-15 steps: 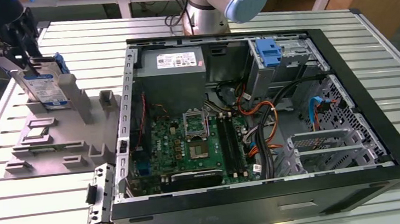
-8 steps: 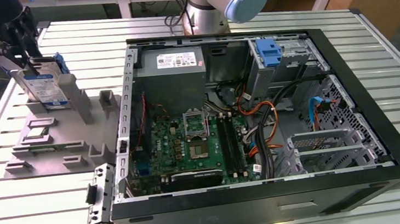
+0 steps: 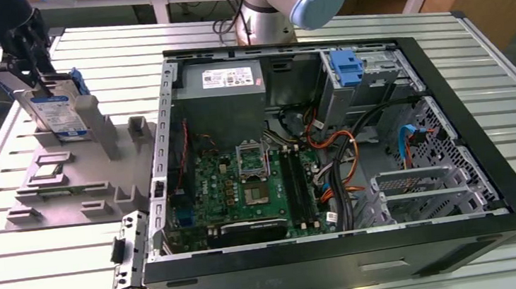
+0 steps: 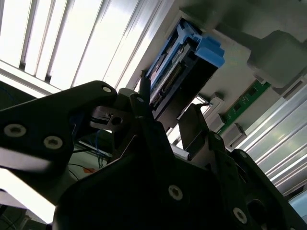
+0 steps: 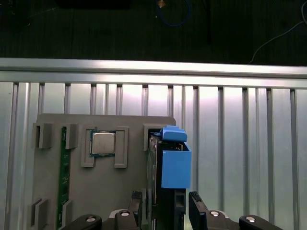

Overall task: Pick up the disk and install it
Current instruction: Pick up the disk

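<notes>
While the hand (image 5: 165, 199) straddles it, the disk (image 3: 54, 111) stands upright, silver, blue-framed.

Exterior view: I found bright, even light from overhead. The ribbed metal table (image 3: 25, 280) glared near-white along its slats. The inside of the computer case (image 3: 345, 260) was dimmer, with shade under its rim.

Second wrist view: I noted strong backlight. The table (image 4: 72, 43) burned out to white, and my claw (image 4: 167, 109) read as a near-black silhouette with its surface detail lost. A pale, washed-out band lay across the dark linkage.

First wrist view: the table (image 5: 240, 143) showed mild glare and the background beyond its edge was nearly black. The disk (image 5: 175, 167) had an evenly lit blue face and a shadowed side.
</notes>
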`<state>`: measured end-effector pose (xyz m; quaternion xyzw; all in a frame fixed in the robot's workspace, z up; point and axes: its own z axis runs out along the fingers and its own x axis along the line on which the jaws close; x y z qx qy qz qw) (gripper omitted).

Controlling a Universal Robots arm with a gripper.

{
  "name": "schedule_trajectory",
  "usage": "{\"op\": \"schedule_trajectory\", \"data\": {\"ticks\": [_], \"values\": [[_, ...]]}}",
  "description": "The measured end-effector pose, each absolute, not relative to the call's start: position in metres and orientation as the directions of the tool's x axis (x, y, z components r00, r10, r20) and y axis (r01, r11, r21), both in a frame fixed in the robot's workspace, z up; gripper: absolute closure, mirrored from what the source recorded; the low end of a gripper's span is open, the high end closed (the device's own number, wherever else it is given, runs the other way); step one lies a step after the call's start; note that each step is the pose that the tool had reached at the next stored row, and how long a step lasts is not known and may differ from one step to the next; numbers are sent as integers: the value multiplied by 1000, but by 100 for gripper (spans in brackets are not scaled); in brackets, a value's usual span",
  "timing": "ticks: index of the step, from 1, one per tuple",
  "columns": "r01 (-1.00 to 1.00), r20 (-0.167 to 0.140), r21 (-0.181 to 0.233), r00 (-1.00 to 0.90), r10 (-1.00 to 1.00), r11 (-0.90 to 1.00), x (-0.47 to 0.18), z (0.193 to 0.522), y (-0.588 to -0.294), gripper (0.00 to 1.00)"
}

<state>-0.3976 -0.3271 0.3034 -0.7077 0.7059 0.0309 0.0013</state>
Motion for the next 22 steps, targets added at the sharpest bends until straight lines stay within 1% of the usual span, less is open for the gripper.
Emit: {"op": "schedule_trajectory", "data": {"ticks": [3, 4, 5, 18, 20, 21, 22], "values": [[-999, -46, 42, 2, -999, -4, -397, 303, -327, 49], [-999, -46, 42, 2, -999, -4, -397, 303, -327, 51], [-999, -46, 42, 2, -999, -4, -397, 303, -327, 58], [-999, -46, 42, 2, -999, -4, -397, 303, -327, 58], [-999, -45, 42, 2, -999, -4, -397, 304, -327, 59], [-999, -45, 42, 2, -999, -4, -397, 304, -327, 65], [-999, -45, 42, 2, -999, -4, -397, 303, -327, 65]]}}
